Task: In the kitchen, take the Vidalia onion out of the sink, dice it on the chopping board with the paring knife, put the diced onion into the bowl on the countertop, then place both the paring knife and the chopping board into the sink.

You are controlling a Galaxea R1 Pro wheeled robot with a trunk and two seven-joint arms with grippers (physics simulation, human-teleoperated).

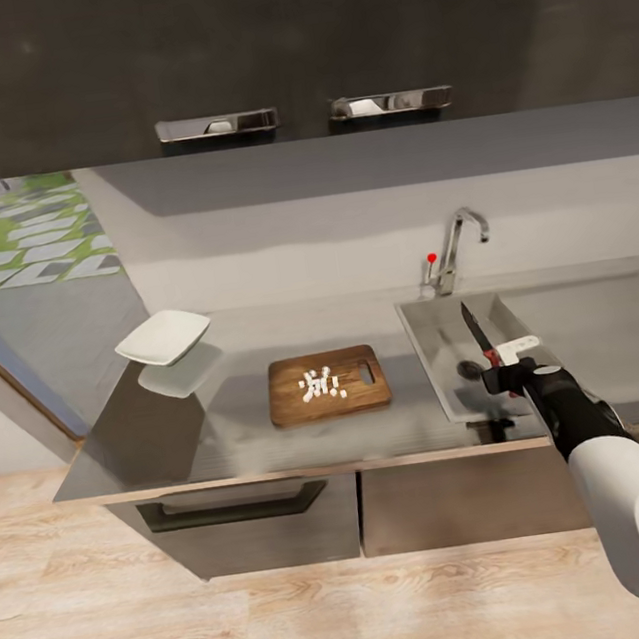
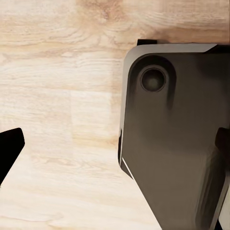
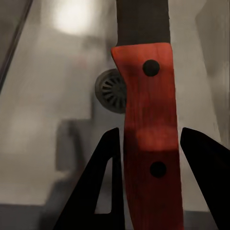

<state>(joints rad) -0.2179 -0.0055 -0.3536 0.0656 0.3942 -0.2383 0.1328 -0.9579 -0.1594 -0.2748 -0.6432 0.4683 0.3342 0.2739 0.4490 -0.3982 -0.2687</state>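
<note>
The right gripper (image 1: 500, 364) is closed on the knife (image 1: 478, 332) handle, blade over the sink (image 1: 436, 365). Diced onion (image 1: 320, 384) lies on the board (image 1: 290, 404). Left gripper state: open and empty.

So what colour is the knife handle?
Red-orange with two dark rivets; the knife shows best in the right wrist view.

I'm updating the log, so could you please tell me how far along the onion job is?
Done: the onion is diced, white cubes lying on the chopping board. In hand: the right gripper holds the paring knife over the sink. Left: the bowl looks empty, so the dice must go in; then knife and board go into the sink.
</note>
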